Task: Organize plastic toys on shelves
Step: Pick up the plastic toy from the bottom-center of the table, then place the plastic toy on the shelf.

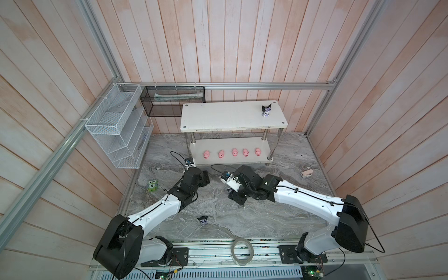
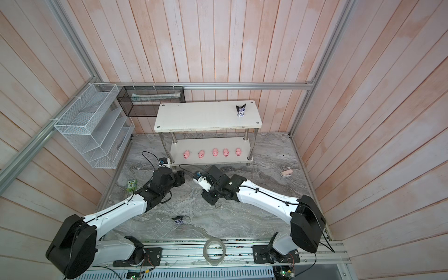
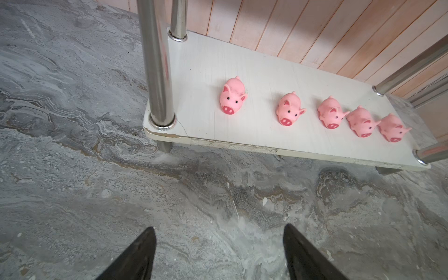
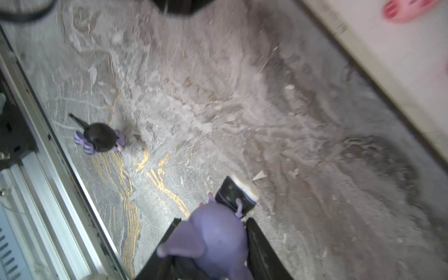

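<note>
The right claw (image 4: 213, 221) pinches a purple-and-black pointed-ear figurine (image 4: 218, 242) low over the marble bench (image 4: 242, 97). The left claw (image 3: 219, 242) hangs spread and empty before the white two-tier rack (image 2: 206, 116), whose lower board (image 3: 242, 60) bears five pink pigs (image 3: 331, 112) in a row. A second figurine (image 1: 266, 110) sits on the top board (image 1: 230, 116); a third figurine (image 1: 203, 220) lies on the open bench.

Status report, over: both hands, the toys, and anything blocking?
Left hand open, empty, before five pigs on lower board. Right hand shut on held figurine. Shelved figurine on upper board; loose figurine on tabletop. Nothing seen blocking upper board.
</note>
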You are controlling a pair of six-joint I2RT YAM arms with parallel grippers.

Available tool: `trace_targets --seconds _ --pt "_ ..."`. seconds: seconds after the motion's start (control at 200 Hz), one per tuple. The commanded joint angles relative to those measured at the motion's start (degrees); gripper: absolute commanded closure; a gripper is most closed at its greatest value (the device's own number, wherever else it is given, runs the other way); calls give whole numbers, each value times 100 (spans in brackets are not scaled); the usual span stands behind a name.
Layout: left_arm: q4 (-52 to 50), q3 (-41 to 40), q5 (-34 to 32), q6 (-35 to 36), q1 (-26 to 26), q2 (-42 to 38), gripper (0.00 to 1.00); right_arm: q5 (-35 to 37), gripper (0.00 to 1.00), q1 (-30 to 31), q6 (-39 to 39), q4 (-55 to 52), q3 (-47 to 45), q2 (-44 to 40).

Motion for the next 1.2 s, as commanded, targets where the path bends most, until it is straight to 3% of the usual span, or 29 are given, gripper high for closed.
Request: trace_targets --seconds 0.0,0.265,0.96,1.195 --pt "42 -124 121 32 48 -69 17 203 68 -229 -113 -656 572 -188" --pt "60 -156 323 32 53 33 17 316 67 -692 -269 -499 1533 -166" --pt "253 -254 602 43 65 191 17 1067 68 -1366 -1152 -1996 6141 1781" --pt "286 -260 625 40 67 251 17 1088 68 -1585 -1417 -2012 7160 2302"
